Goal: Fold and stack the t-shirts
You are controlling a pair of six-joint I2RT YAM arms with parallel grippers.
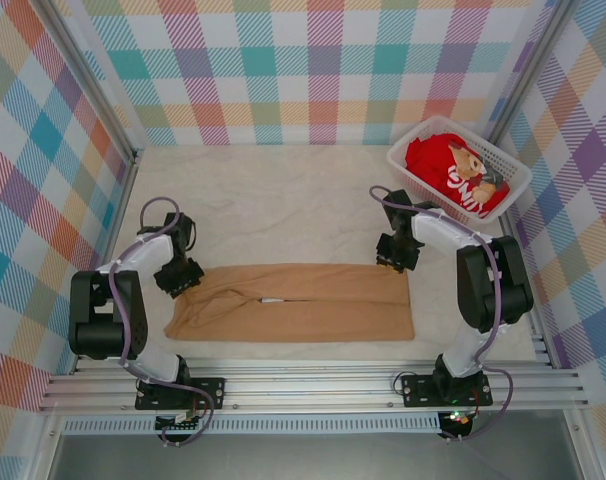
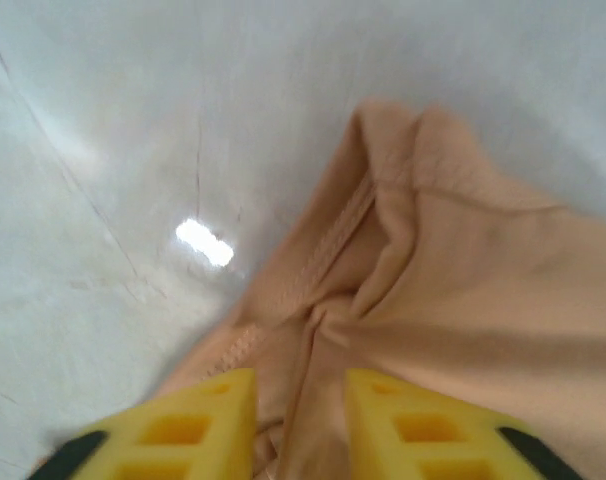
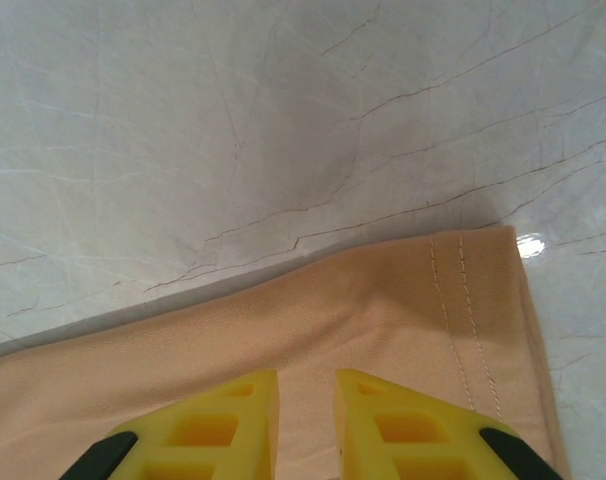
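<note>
Where the t-shirt (image 1: 303,315) lies, table (image 1: 273,200) gleams — walls (image 1: 323,70) plaid.

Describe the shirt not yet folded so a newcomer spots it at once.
Go to the far right corner of the table, where a white basket sits by the plaid wall. The red t-shirt lies bunched inside it. Unlike the tan t-shirt spread flat at the near edge, it is red with a bear print.

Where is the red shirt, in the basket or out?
In: the red shirt lies bunched inside the white basket.
</note>
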